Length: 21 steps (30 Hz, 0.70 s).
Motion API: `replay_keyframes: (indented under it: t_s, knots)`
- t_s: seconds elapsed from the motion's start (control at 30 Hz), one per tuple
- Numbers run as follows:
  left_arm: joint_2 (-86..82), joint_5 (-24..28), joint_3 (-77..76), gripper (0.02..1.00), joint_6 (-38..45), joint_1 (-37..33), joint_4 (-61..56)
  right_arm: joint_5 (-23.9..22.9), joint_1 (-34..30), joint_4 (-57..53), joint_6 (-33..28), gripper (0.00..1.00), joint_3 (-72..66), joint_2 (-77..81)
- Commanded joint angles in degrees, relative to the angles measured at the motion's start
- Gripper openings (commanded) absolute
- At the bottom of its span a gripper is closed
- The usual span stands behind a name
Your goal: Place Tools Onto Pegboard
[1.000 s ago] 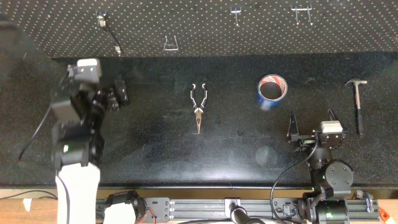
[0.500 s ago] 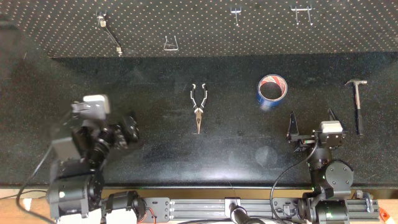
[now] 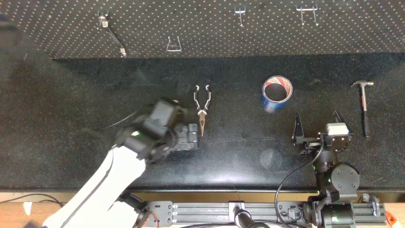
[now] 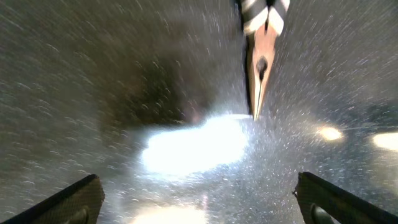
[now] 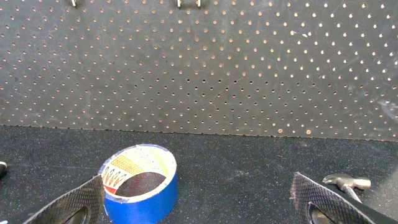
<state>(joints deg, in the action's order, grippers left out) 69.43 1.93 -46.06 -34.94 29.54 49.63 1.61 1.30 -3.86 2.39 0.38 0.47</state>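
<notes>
Needle-nose pliers (image 3: 202, 107) with white-and-black handles lie flat mid-table, tip toward the front; in the left wrist view the pliers (image 4: 261, 56) lie just beyond my fingers. My left gripper (image 3: 189, 136) hovers open just left of the pliers' tip, nothing between its fingers (image 4: 68, 202). A blue tape roll (image 3: 277, 93) and a hammer (image 3: 364, 107) lie to the right. My right gripper (image 3: 316, 125) stands open and empty near the front, in front of the tape roll (image 5: 140, 183) and hammer head (image 5: 348, 182). A wrench (image 3: 112, 35) hangs on the pegboard (image 3: 202, 25).
Bare hooks stick out of the pegboard: a wire loop (image 3: 174, 44), a single hook (image 3: 239, 12) and a double hook (image 3: 307, 12). The black tabletop (image 3: 76, 95) stretches open on the left and along the front.
My left arm swung from the far left of the table toward the centre and dropped beside the pliers. The right arm and the tools stayed put.
</notes>
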Motion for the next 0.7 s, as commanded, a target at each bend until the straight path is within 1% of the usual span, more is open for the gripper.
replay_keyframes:
  t_s: [0.03, 0.1, 0.2, 0.3, 0.33, 0.4, 0.57, 0.7]
  knots:
    - [12.66, -2.25, -11.37, 0.998, -6.6, 4.98, 2.14, 0.5, 0.24, -0.35, -0.76, 0.976, -0.13, -0.42]
    - [17.05, -3.15, -16.35, 0.998, -5.84, 5.35, 4.35, 0.5, 0.24, -0.35, -0.76, 0.976, -0.13, -0.42]
    - [23.93, -4.28, -24.83, 0.998, -0.63, 5.35, 7.06, 0.5, 0.24, -0.35, -0.79, 0.976, -0.13, -0.42]
    - [30.29, -9.94, -32.7, 0.998, 0.92, 5.11, 11.37, 0.5, 0.24, -0.35, -0.79, 0.976, -0.13, -0.42]
    - [31.95, -10.97, -34.6, 0.998, 0.92, 4.72, 11.69, 0.5, 0.24, -0.35, -0.79, 0.976, -0.13, -0.42]
    - [34.93, -11.13, -37.33, 0.998, 0.9, 3.08, 11.67, 0.5, 0.24, -0.35, -0.76, 0.978, -0.13, -0.42]
    - [37.16, -9.86, -38.03, 0.998, 0.7, -0.28, 9.29, 0.5, 0.24, -0.35, -0.79, 0.976, -0.13, -0.42]
    - [38.14, -9.22, -38.03, 0.998, 0.74, -1.36, 6.25, 0.5, 0.24, -0.35, -0.79, 0.976, -0.13, -0.42]
